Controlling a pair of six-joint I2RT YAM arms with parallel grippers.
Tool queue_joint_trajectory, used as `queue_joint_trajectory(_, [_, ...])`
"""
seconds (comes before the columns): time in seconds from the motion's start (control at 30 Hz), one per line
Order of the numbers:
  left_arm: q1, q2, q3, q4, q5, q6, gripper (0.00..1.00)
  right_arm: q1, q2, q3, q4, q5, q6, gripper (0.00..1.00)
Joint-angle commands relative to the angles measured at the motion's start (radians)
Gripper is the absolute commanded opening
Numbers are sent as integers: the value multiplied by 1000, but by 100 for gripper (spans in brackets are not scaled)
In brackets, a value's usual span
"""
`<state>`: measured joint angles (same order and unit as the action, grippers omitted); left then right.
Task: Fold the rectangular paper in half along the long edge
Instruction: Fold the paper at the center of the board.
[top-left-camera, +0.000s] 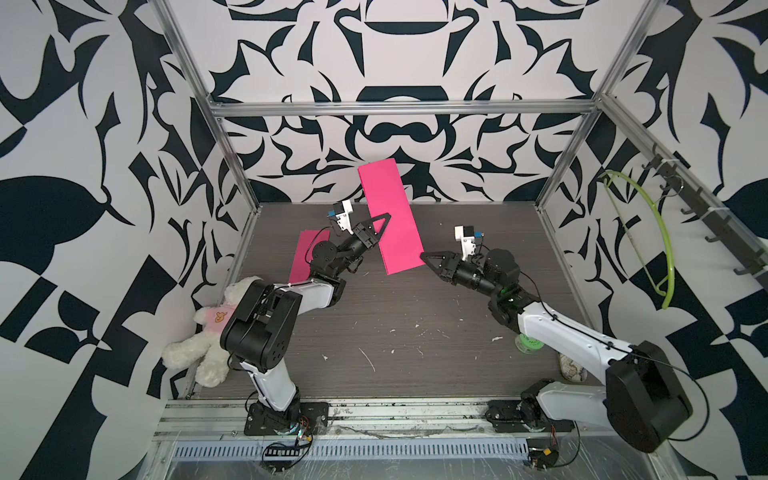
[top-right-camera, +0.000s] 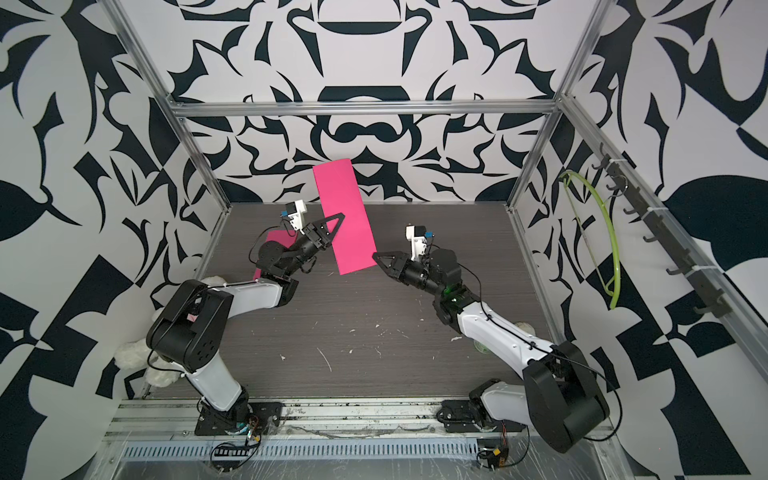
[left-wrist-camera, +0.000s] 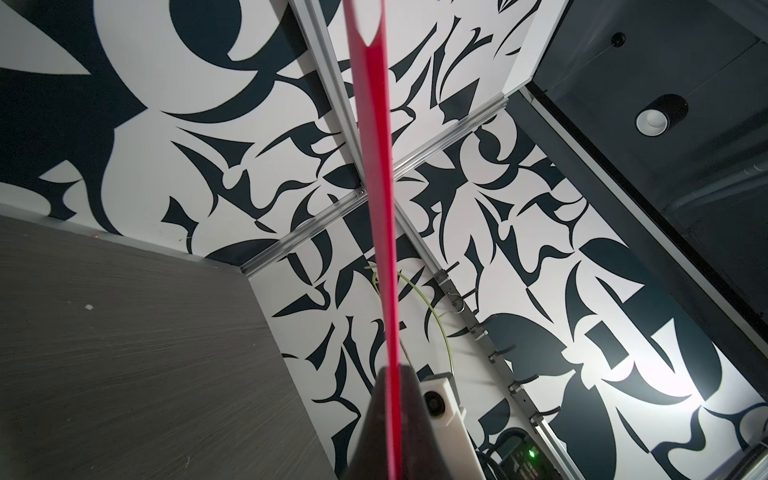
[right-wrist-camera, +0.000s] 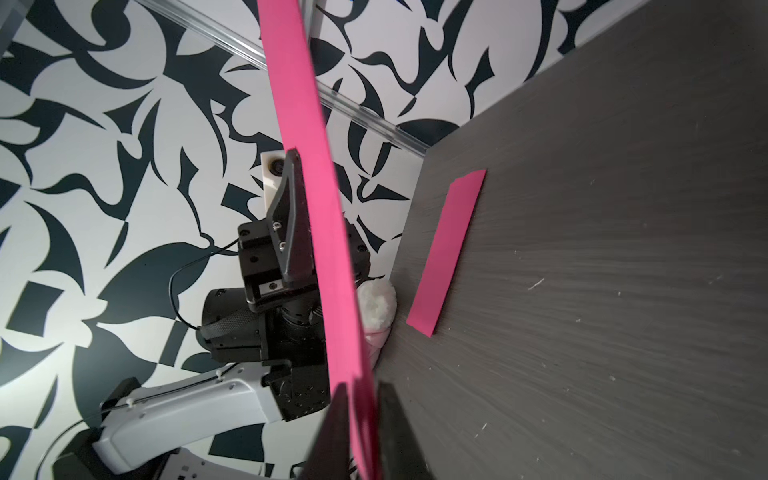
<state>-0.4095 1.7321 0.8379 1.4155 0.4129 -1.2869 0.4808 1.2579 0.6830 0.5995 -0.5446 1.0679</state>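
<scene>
Pink paper: held above table
Left claw: clamped on its long edge
Right claw: clamped on its corner

The paper was seen in vivid pink, and the same pink was shown by the strip on the table, whose top was finished in dark grey wood grain flecked with white. The walls were covered in a black-and-white leaf pattern. The left gripper and right gripper were coloured black. A lime-green hanger and a white plush toy in a pink shirt were noted.
</scene>
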Motion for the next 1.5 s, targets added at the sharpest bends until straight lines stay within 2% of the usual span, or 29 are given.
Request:
queue_joint_trajectory(0.0, [16, 4, 37, 22, -4, -3, 0, 6, -10, 23, 43, -2, -11, 2])
queue_joint_trajectory(0.03, [18, 4, 40, 22, -2, -3, 0, 6, -9, 25, 32, 7, -11, 20])
queue_joint_trajectory(0.07, [19, 7, 42, 22, -1, -3, 0, 6, -11, 24, 24, 15, -16, 29])
queue_joint_trajectory(0.13, [18, 10, 44, 22, 2, -5, 0, 5, -6, 29, 27, 1, -24, 0])
queue_joint_trajectory(0.2, [19, 13, 36, 22, 3, -5, 0, 6, -4, 33, 30, -7, -29, 0])
queue_joint_trajectory(0.23, [18, 14, 32, 22, 5, -3, 0, 6, -6, 33, 17, 0, -35, 2])
queue_joint_trajectory(0.27, [18, 16, 27, 21, 7, 0, 0, 7, -11, 37, -15, 12, -54, 22])
queue_joint_trajectory(0.3, [18, 17, 25, 11, 18, 4, 0, 6, -22, 47, -68, 28, -86, 32])
queue_joint_trajectory(0.37, [18, 17, 29, -44, 60, 20, 0, 7, -50, 69, -182, 72, -153, 45])
queue_joint_trajectory(0.5, [19, 9, 30, -228, 145, 91, 0, 6, -105, 122, -409, 169, -303, 58])
queue_joint_trajectory(0.63, [18, 26, 61, -397, 253, 141, 0, 7, -126, 170, -556, 218, -412, 61])
queue_joint_trajectory(0.73, [19, 26, 97, -613, 316, 231, 0, 7, -137, 193, -630, 247, -478, 63])
queue_joint_trajectory(0.9, [16, 51, 274, -1276, 378, 577, 0, 9, -137, 218, -722, 281, -557, 74])
queue_joint_trajectory(1.0, [17, 94, 348, -1465, 398, 680, 0, 14, -129, 222, -743, 301, -580, 77])
queue_joint_trajectory(1.03, [16, 115, 378, -1524, 408, 711, 0, 14, -124, 222, -746, 304, -585, 89])
queue_joint_trajectory(1.27, [16, 285, 580, -1846, 454, 883, 0, 27, -103, 216, -760, 336, -609, 90])
queue_joint_trajectory(1.47, [15, 415, 726, -2037, 371, 987, 0, 28, -100, 202, -771, 359, -624, 90])
